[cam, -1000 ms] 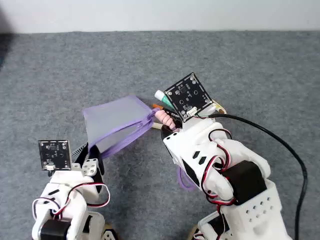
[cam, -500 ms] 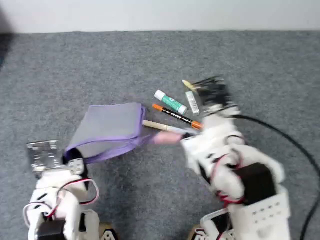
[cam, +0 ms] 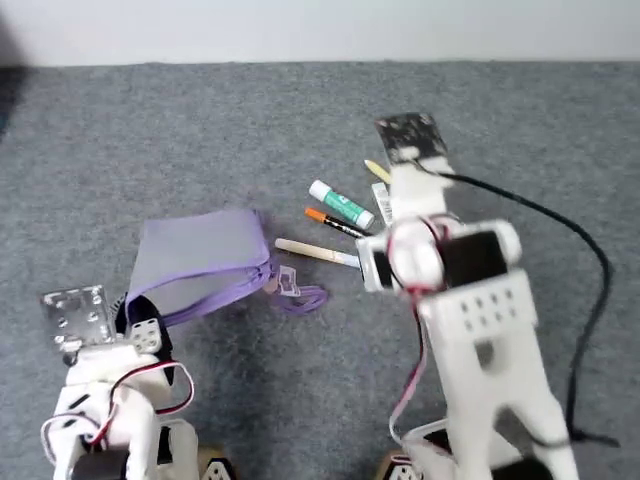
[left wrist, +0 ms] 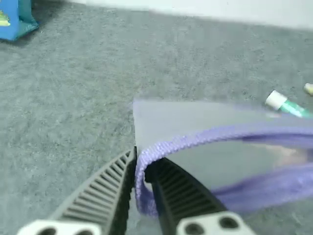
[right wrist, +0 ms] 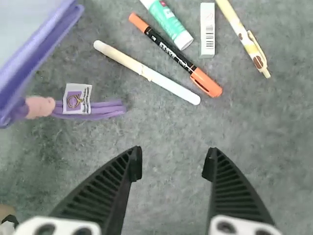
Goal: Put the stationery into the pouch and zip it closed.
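My left tool point(left wrist: 140, 160), clamped on the pouch point(left wrist: 195, 122) rim, should hold the mouth up and steady, while my right tool point(right wrist: 170, 164), jaws apart above the worktop point(right wrist: 274, 142), ought to come down square across the cream pen point(right wrist: 146, 72) lying nearest the pouch.

Pouch point(cam: 200, 258) light purple, edge band darker purple. Zip pull point(right wrist: 40, 106) pink. Tassel point(right wrist: 100, 108) purple, small tag point(right wrist: 77, 98) white. Glue stick point(right wrist: 166, 22) green, white cap. Marker point(right wrist: 175, 54) black, orange ends. Long pen point(right wrist: 146, 72) cream and white. Eraser point(right wrist: 207, 29) white, black stripes. Spotty pen point(right wrist: 242, 36) cream, brown spots. Surface point(cam: 150, 130) grey, fuzzy. Left pincer point(left wrist: 141, 159) and right pincer point(right wrist: 173, 150) black, ridged.
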